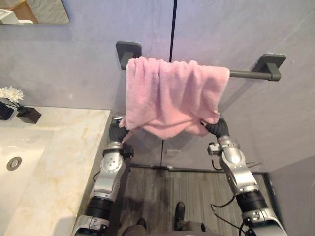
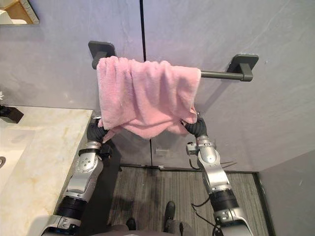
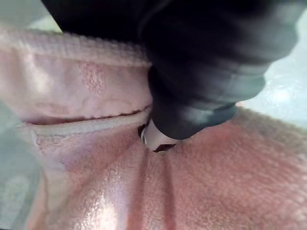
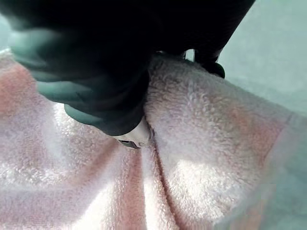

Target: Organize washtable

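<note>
You have a pink towel (image 1: 170, 93) of thick terry cloth, its pile soft, fuzzy and matt. Close up, its hem (image 3: 81, 45) is a flatter, tighter-woven band. The towel bar (image 1: 246, 74) looks like dark grey metal with a matt finish. The wall (image 1: 74, 69) behind it is smooth grey panelling, faintly mottled like stone. Your worktop (image 1: 64, 162) looks like polished cream marble, veined and slightly glossy. The sink (image 1: 19, 147) set in it is smooth white, with a shiny metal drain (image 1: 14, 163). The floor (image 1: 192, 187) shows dark, matt wood grain. The covers on the left robot hand (image 3: 201, 86) and right robot hand (image 4: 96, 72) look dark, ribbed and rubbery.
</note>
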Available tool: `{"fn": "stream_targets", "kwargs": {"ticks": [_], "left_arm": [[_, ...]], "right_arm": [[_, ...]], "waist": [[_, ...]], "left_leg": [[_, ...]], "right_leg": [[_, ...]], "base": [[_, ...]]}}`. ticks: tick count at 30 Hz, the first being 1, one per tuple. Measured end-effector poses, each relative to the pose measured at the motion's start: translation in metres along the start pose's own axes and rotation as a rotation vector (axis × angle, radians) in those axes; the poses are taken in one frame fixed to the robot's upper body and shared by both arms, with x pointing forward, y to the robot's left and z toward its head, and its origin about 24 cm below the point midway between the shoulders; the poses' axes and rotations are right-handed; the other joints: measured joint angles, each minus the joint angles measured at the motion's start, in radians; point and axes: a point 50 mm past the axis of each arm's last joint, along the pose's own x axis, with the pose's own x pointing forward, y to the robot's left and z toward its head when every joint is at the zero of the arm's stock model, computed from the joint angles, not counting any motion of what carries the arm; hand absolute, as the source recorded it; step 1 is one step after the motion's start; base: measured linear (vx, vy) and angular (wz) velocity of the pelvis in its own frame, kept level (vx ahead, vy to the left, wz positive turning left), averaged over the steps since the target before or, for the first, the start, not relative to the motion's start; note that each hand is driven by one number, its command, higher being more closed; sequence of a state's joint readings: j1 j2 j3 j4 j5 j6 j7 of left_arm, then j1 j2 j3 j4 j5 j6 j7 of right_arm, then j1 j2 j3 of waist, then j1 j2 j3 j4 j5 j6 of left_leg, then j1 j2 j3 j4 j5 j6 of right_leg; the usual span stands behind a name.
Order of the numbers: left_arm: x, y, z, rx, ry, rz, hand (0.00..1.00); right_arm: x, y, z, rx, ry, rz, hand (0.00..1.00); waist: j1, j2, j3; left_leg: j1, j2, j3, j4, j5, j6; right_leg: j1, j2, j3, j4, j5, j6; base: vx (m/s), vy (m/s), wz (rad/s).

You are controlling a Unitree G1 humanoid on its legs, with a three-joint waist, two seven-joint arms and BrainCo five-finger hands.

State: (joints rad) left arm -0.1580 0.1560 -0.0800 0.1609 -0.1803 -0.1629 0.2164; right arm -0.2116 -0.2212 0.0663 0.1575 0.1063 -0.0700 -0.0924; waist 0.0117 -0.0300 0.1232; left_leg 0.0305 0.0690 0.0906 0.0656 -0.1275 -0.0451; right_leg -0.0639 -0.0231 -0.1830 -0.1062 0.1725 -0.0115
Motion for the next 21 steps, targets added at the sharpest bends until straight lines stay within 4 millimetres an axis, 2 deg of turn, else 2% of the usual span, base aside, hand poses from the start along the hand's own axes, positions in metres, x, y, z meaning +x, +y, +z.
{"fn": "stream_targets", "kwargs": {"ticks": [7,10,14,21], "left_arm": [[-0.01,-0.007,-0.011,-0.028,0.043,-0.033,1.0],[-0.016,-0.007,-0.016,-0.026,0.066,-0.04,1.0],[-0.018,-0.015,-0.018,-0.06,0.078,-0.046,1.0],[-0.021,-0.014,-0.027,-0.069,0.121,-0.035,1.0]], "right_arm": [[-0.019,-0.01,-0.015,0.003,0.051,-0.06,1.0],[-0.02,-0.009,-0.017,0.027,0.057,-0.081,1.0],[-0.025,-0.013,-0.022,0.05,0.07,-0.116,1.0],[-0.025,-0.008,-0.033,0.127,0.106,-0.136,1.0]], "waist": [[-0.004,0.0,0.0],[-0.025,0.0,0.0],[-0.026,0.0,0.0],[-0.027,0.001,-0.001]], "left_leg": [[0.013,0.005,0.01,-0.015,-0.003,0.004],[0.016,0.003,0.015,-0.016,-0.004,0.005],[0.02,-0.001,0.021,-0.015,-0.004,0.004],[0.045,-0.011,0.024,-0.031,-0.004,0.005]], "right_leg": [[0.0,0.007,0.015,0.001,-0.007,0.008],[0.0,0.006,0.019,0.004,-0.008,0.01],[0.0,0.004,0.023,0.004,-0.009,0.012],[0.016,0.008,0.023,0.004,-0.012,0.016]], "base": [[0.01,0.018,-0.05],[0.03,0.048,-0.05],[0.05,0.061,-0.03],[0.03,0.047,0.0]]}}
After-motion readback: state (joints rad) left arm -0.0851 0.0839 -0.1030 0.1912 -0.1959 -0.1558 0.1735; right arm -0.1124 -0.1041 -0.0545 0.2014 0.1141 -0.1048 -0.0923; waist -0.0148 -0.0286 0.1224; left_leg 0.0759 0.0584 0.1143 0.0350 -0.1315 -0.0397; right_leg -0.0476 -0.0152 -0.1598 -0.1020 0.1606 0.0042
